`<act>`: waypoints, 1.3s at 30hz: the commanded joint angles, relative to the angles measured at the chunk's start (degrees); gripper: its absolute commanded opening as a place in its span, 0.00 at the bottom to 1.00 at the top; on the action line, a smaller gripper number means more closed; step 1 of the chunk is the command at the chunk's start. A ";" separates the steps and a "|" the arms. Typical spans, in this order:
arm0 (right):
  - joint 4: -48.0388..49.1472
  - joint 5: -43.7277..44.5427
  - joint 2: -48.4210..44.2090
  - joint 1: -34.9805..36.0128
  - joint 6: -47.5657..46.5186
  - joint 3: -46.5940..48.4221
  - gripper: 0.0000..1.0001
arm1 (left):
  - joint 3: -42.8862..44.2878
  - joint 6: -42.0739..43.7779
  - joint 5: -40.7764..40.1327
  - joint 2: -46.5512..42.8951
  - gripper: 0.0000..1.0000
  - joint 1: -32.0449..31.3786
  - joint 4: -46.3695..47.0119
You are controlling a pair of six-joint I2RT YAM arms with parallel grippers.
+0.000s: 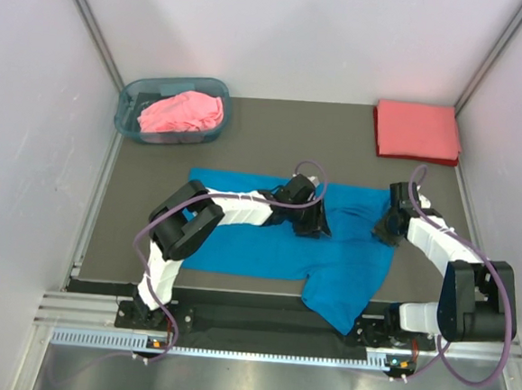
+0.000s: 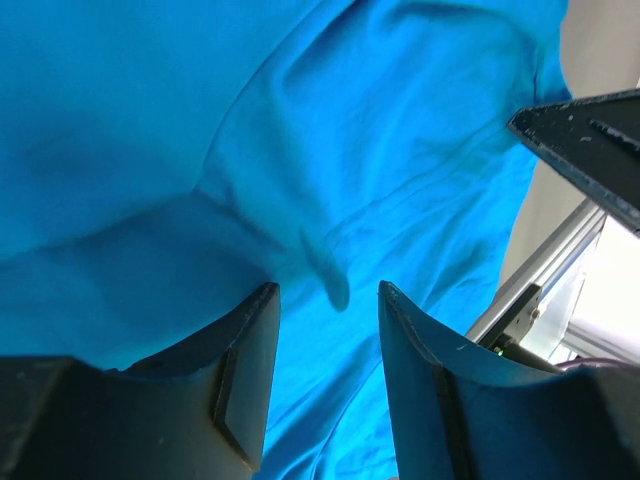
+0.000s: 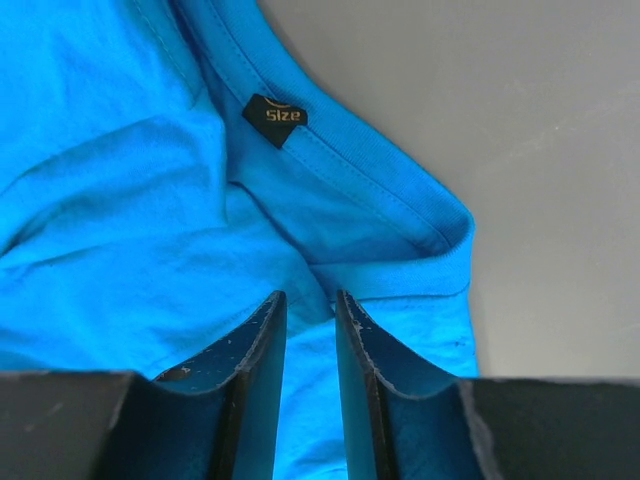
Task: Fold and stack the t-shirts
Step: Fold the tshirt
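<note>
The bright blue t-shirt (image 1: pixel 239 247) lies spread across the dark mat, and its right lower part hangs over the near edge. My left gripper (image 1: pixel 311 224) is low over the shirt's middle. Its jaws (image 2: pixel 328 290) are open, with a small cloth ridge just ahead of the tips. My right gripper (image 1: pixel 387 230) is at the shirt's right end by the collar (image 3: pixel 400 200). Its jaws (image 3: pixel 310 295) are nearly closed on a fold of blue cloth below the size label (image 3: pixel 275 118). The pink t-shirt (image 1: pixel 182 112) lies crumpled in the basket. The coral-red t-shirt (image 1: pixel 417 130) lies folded at the back right.
The translucent blue-grey basket (image 1: pixel 128 103) stands at the back left of the mat (image 1: pixel 275 133). White walls enclose three sides. An aluminium rail (image 1: pixel 233 324) runs along the near edge and also shows in the left wrist view (image 2: pixel 545 270).
</note>
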 commanded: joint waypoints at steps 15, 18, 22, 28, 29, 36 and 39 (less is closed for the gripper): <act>0.09 2.91 -4.70 0.78 -0.60 0.43 0.00 | 3.62 -1.83 0.30 0.98 0.00 -0.70 2.61; -2.81 3.35 -6.02 0.78 -1.83 2.10 0.00 | 4.41 -1.40 -0.14 -0.34 0.00 -0.78 0.41; -6.15 3.70 -7.69 0.78 -2.63 3.16 0.00 | 5.55 -0.34 -0.84 -1.31 0.00 -0.70 -4.86; -9.23 3.52 -11.30 0.78 -2.63 2.90 0.00 | 3.01 -2.10 -0.41 -2.71 0.00 -0.61 -3.90; -9.50 3.52 -11.65 0.78 -2.72 2.98 0.00 | 2.92 -2.10 -0.23 -2.89 0.00 -0.69 -4.16; -10.02 1.33 -15.25 0.78 -2.36 1.31 0.00 | 4.84 -0.08 -1.11 -3.86 0.00 -0.69 -9.43; -10.47 0.01 -15.60 0.78 -2.10 0.53 0.00 | 4.85 0.10 -0.67 -3.68 0.00 -0.70 -10.93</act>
